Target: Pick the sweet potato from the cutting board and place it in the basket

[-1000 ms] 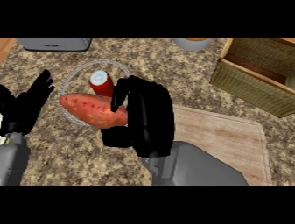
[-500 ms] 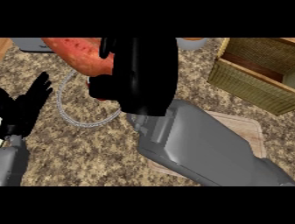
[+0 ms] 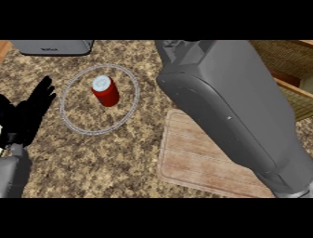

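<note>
Left fingers: the left hand (image 3: 23,118) stands at the view's left edge, fingers straight and pointing up, resting; it holds and touches nothing.
Right fingers: cannot tell. The right hand lies beyond the view's top edge, and only the right forearm (image 3: 234,107) shows, running from the lower right corner up to the top.
Sweet potato: it shows nowhere in the view. The bare part of the board (image 3: 193,158) carries nothing, though the forearm hides the board's right side.
Likely place: by judgement it is with the unseen right hand, past the top edge; its long axis cannot be told.
Basket: the basket (image 3: 299,88) sits at the upper right, just right of the forearm, partly hidden by it.
Key relation: the right arm is the nearer one; the basket lies to the right of the forearm's upper end, so the coming move would swing right and down.
Nearby: a red can (image 3: 105,90) stands inside a clear plate (image 3: 61,103), between the left hand and the forearm, apart from both.
</note>
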Controlling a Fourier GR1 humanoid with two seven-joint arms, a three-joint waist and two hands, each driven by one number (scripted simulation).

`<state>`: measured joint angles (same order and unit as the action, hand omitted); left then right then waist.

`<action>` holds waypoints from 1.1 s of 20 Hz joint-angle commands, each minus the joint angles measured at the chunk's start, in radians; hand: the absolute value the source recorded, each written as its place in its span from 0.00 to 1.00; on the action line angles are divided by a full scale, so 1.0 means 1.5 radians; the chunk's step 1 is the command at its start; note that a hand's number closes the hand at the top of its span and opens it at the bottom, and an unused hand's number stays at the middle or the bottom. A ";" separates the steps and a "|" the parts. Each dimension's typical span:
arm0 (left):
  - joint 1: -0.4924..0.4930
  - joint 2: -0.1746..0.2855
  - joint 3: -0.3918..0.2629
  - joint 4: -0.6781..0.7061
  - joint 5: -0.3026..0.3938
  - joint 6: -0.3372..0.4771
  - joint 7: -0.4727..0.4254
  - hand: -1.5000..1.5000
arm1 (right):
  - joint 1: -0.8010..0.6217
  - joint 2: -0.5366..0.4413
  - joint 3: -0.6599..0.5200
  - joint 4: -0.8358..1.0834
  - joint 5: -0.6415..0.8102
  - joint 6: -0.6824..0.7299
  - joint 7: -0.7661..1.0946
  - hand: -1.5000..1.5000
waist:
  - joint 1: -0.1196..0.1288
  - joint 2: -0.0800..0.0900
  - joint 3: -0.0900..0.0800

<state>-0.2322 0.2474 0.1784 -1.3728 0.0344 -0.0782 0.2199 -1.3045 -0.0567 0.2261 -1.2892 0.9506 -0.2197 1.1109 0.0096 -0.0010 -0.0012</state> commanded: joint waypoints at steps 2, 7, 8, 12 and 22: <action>0.016 -0.012 -0.014 -0.036 -0.004 0.006 0.021 0.50 | -0.029 -0.056 -0.051 0.076 0.034 0.041 0.034 1.00 | 0.000 -0.001 0.001; -0.008 0.013 0.010 -0.010 0.009 -0.008 0.022 0.50 | -0.033 -0.092 -0.094 0.116 0.053 0.043 0.008 1.00 | -0.003 0.001 0.001; 0.010 0.012 0.009 -0.030 0.015 -0.012 0.032 0.50 | 0.018 -0.094 -0.091 0.072 0.047 0.054 0.013 1.00 | -0.007 -0.002 0.001; 0.021 0.000 -0.001 -0.034 0.001 -0.003 0.011 0.50 | 0.057 -0.152 -0.143 0.104 0.017 0.037 -0.085 1.00 | -0.005 0.000 0.001; 0.034 0.013 0.019 -0.040 0.021 -0.023 0.016 0.50 | 0.193 -0.219 -0.210 0.071 -0.041 0.009 -0.223 1.00 | -0.004 0.001 0.001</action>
<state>-0.2035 0.2575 0.1931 -1.4250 0.0506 -0.0938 0.2539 -1.0830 -0.3211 -0.0285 -1.1878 0.9422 -0.1935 0.8799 0.0015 -0.0004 0.0001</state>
